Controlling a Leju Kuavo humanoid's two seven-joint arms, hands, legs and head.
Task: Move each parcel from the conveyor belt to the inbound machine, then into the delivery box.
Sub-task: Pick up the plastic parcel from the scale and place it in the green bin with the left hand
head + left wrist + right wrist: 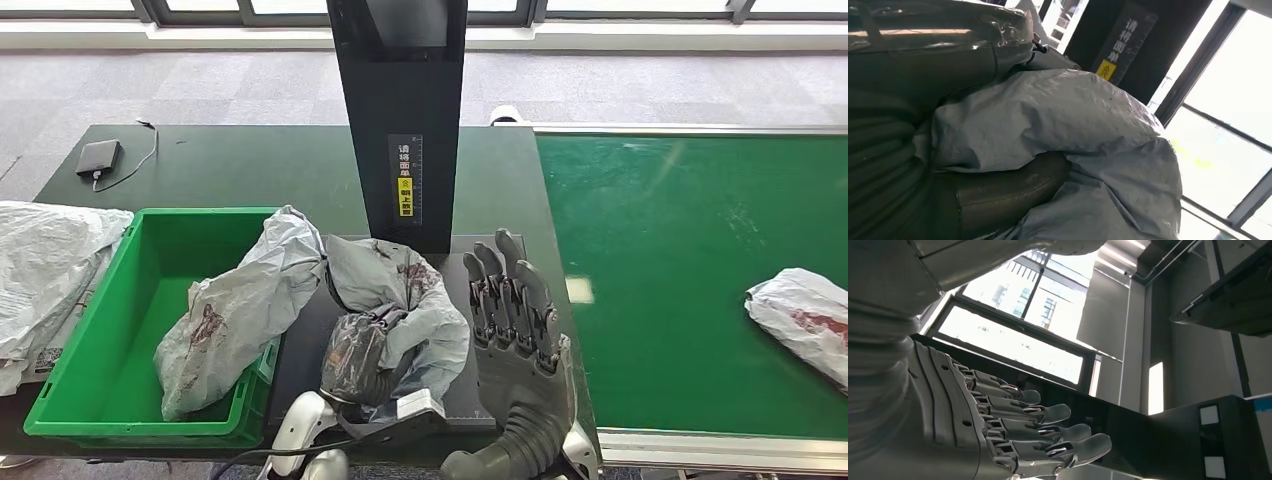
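Held parcel (400, 300): grey poly bag, crumpled, held up above the dark scan plate (470, 400) at the foot of the black machine column (400, 110).
Left hand (358, 358): closed around the near end of the held parcel; in the left wrist view, thumb (1013, 185) tucked under a fold of the bag (1063, 130).
Right hand (515, 320): fingers straight and close together, holding nothing, raised just right of the held parcel.
Box (75, 400): green, on the bench (250, 165), directly left of the plate.
Parcel in box (240, 310): draped over the right wall, touching the held parcel.
Key relation: box lies left of the left hand; held parcel's long axis runs from the hand away toward the column.
Nearer arm: left, judged.
Belt parcel (805, 320): on the green belt (680, 250), far right, nearer the right hand.
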